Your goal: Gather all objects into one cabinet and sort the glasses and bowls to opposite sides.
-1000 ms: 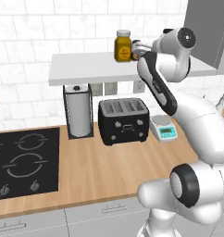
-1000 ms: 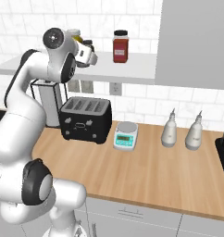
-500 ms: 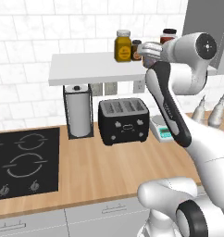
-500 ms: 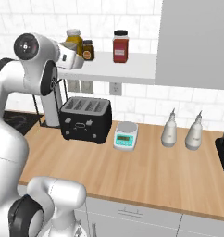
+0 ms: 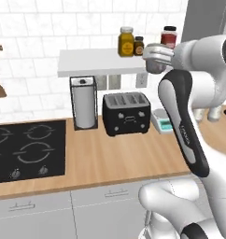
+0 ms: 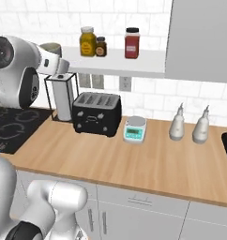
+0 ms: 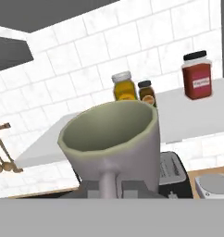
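Note:
A dull grey-beige cup (image 7: 111, 139) with a side handle stands upright in my gripper (image 7: 110, 185), which is shut on its handle side. In the left base view the cup (image 5: 155, 59) hangs in front of the open white shelf (image 5: 96, 63), level with the jars. From the right base the cup (image 6: 50, 48) sits at the end of my white hand, left of the shelf. The cabinet's tall light-grey door (image 6: 200, 42) is closed at the upper right, and its edge (image 5: 206, 18) rises behind my arm. No bowls are in view.
On the shelf stand a yellow jar (image 6: 87, 41), a small dark jar (image 6: 101, 46) and a red jar (image 6: 132, 42). Below, the counter (image 6: 134, 159) carries a black toaster (image 6: 96, 112), a paper-towel holder (image 6: 64, 98), a scale (image 6: 135, 129) and two bottles (image 6: 177, 124). A black cooktop (image 5: 26, 149) lies left.
My arm has swung its upper links back and down, drawing the held cup a little back from the shelf. The gripper has stayed shut on the cup.

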Motion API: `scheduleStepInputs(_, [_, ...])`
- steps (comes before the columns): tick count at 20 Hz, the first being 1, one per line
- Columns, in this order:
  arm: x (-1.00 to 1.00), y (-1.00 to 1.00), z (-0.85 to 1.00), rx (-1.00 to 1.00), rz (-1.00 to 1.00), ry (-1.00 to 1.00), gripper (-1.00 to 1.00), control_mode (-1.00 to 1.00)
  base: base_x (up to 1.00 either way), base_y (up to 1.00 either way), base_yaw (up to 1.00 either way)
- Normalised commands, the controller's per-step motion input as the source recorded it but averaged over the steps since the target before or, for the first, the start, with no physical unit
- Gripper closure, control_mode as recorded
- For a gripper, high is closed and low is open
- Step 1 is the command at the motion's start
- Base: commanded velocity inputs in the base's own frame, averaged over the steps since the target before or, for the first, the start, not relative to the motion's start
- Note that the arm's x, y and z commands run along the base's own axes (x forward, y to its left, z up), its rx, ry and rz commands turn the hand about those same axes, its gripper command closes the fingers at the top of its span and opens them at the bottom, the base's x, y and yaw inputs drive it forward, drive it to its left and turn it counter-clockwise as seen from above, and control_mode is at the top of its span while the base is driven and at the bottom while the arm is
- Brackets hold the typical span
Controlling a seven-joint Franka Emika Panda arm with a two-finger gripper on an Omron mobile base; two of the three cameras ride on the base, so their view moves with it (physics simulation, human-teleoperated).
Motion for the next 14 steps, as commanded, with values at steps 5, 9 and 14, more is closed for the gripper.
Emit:
scheduleStepInputs(5, [0.00,0.00,0.00,0.00,0.00,0.00,1.00,1.00,-0.65,0.40,0.36])
scheduleStepInputs(9, [0.00,0.00,0.00,0.00,0.00,0.00,1.00,1.00,-0.14,0.14,0.64])
scheduleStepInputs(14, [0.00,0.00,0.00,0.00,0.00,0.00,1.00,1.00,0.00,0.16,0.70])
